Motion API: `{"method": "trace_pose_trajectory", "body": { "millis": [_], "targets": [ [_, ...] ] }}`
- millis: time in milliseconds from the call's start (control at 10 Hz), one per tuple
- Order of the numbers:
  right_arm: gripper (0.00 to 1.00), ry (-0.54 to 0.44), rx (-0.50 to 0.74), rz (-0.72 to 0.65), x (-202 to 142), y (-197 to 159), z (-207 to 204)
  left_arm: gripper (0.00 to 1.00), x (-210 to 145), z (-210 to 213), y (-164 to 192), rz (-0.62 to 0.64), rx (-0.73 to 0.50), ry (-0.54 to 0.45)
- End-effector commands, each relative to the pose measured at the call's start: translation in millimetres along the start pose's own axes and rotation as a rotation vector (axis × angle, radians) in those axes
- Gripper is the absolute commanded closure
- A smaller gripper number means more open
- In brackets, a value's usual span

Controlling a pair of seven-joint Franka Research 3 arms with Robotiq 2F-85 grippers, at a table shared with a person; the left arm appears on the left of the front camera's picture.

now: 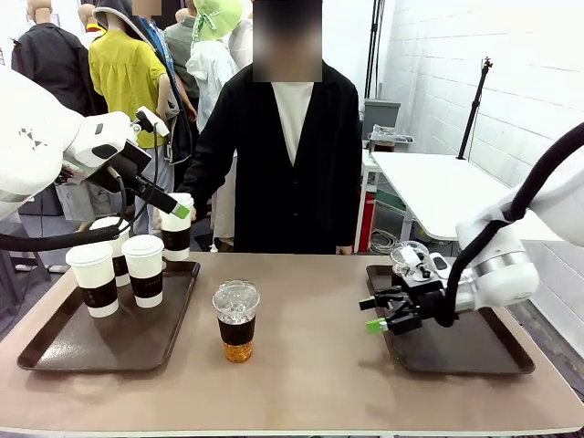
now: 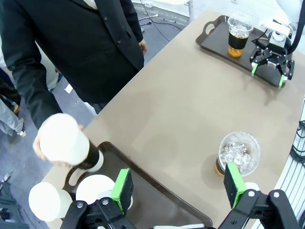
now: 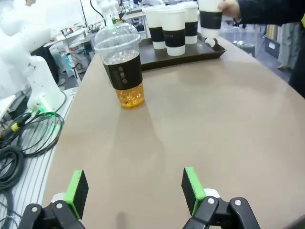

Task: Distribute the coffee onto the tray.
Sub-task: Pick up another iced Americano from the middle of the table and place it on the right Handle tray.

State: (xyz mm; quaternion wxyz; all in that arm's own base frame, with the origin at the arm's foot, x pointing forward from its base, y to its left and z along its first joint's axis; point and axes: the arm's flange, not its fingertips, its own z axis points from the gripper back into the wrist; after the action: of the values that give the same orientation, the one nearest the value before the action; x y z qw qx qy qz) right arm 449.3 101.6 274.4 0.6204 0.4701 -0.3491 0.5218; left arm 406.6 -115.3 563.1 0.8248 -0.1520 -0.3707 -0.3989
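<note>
Centrally, a clear dome-lidded iced coffee (image 1: 236,321) stands brown-banded; left hand (image 2: 178,186) and right hand (image 3: 131,190) spread empty.

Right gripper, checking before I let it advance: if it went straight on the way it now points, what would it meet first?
Probably the clear iced coffee cup standing on the table. The open right gripper points over bare tabletop toward it, though the cup sits slightly off its centre line in the right wrist view.

My left arm (image 1: 36,137) and right arm (image 1: 506,269) are smooth white shells; a thick black cable (image 1: 546,172) runs along the right. My left gripper (image 2: 178,186) and right gripper (image 3: 134,188) are black, with bright green pads (image 3: 192,190) and round bolts (image 3: 56,205) at the knuckles.
</note>
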Motion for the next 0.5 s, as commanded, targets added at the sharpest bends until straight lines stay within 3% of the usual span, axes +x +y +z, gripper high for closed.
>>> {"method": "trace_pose_trajectory", "body": {
  "millis": [0,400],
  "targets": [
    [0.00,-0.001,-0.031,0.031,1,-6,-34,0.00,-1,0,1,0.006,-0.010,-0.003],
    [0.00,-0.091,0.042,0.028,14,-28,-78,0.00,-1,0,1,0.006,-0.010,-0.003]
  ]
}}
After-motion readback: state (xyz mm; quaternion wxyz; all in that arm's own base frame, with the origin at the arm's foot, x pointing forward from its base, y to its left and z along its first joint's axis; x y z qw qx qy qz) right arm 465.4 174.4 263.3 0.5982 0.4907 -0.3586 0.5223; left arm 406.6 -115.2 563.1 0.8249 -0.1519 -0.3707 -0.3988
